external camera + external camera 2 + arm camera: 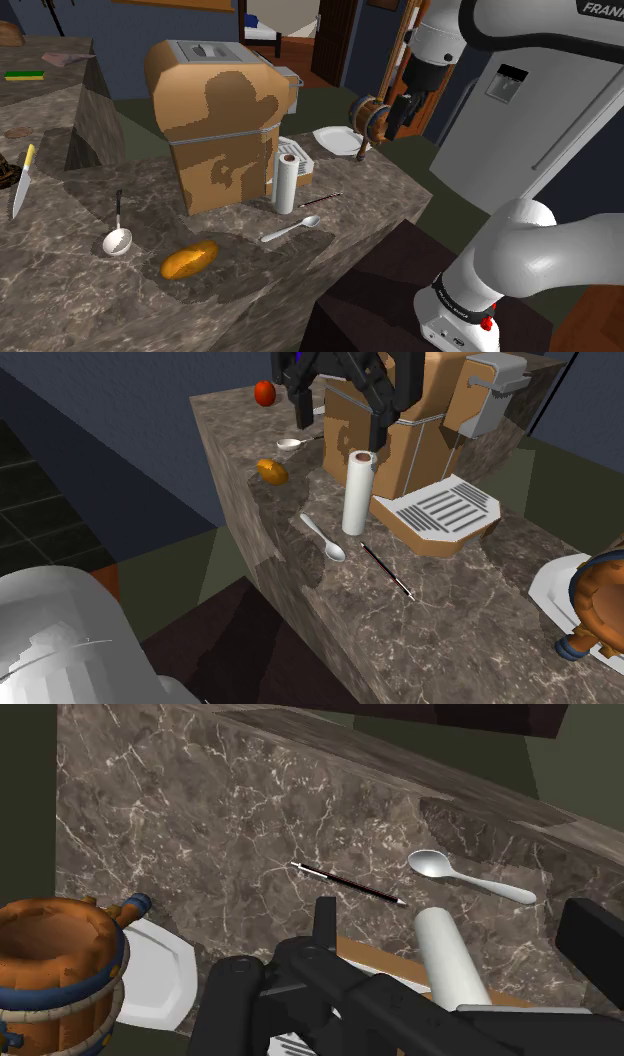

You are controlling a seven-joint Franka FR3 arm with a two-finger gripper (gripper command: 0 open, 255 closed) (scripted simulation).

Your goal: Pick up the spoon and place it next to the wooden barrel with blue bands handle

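A pale spoon [291, 229] lies flat on the marble counter [380, 190], bowl toward the paper towel roll [286, 182]; it also shows in the second exterior view [324, 538] and the wrist view [470, 876]. The brown barrel with blue bands [368, 117] stands by a white plate [337, 140] at the counter's far end, and appears again as the barrel [55, 969] in the wrist view. My black gripper [341, 432] hangs open and empty well above the counter, its fingers [302, 412] spread apart. In the shoulder view the gripper [392, 118] is beside the barrel, far from the spoon.
A tall brown coffee machine [220, 120] stands behind the roll. A thin dark stick [322, 199] lies between spoon and plate. A ladle [117, 238], an orange lump [189, 259] and a knife [22, 180] lie further along. A red ball [264, 393] sits at the far corner.
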